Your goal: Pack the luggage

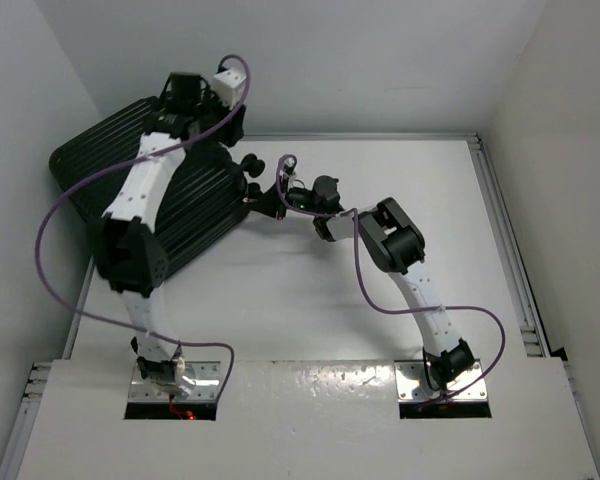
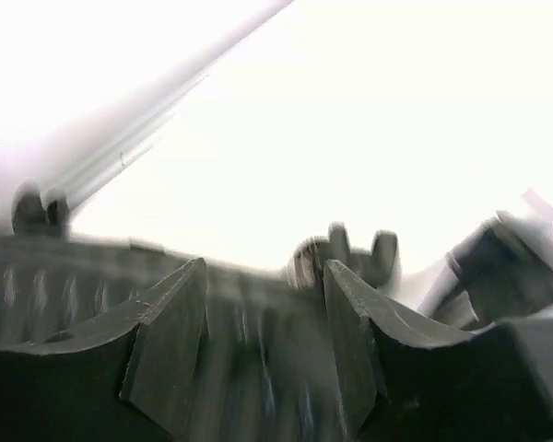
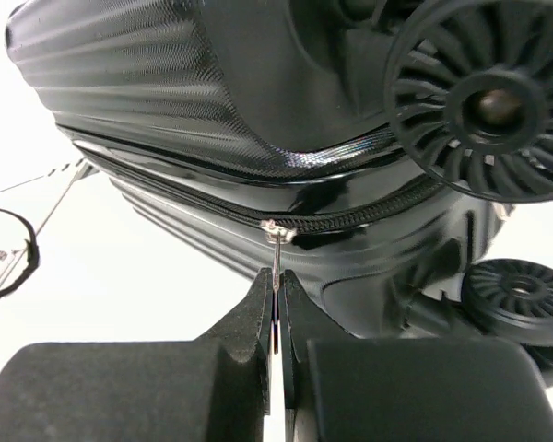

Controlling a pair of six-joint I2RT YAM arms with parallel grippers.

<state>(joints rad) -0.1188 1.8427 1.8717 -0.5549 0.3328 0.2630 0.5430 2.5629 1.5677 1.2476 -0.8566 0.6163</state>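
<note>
The luggage (image 1: 195,215) is a big black ribbed suitcase lying closed at the table's back left, wheels (image 1: 250,165) toward the middle. In the right wrist view its shell (image 3: 166,83), zip line and wheels (image 3: 493,101) fill the frame. My right gripper (image 3: 276,276) is shut on the metal zip pull (image 3: 274,241) at the suitcase's wheel end; it shows in the top view (image 1: 280,195) too. My left gripper (image 2: 263,276) is open, its jaws wide apart over the ribbed shell (image 2: 258,368), near the far edge in the top view (image 1: 185,95).
White walls close in on the left, back and right. A metal rail (image 1: 510,270) runs along the table's right edge. Purple cables (image 1: 55,260) loop off both arms. The left arm (image 1: 140,200) lies across the suitcase.
</note>
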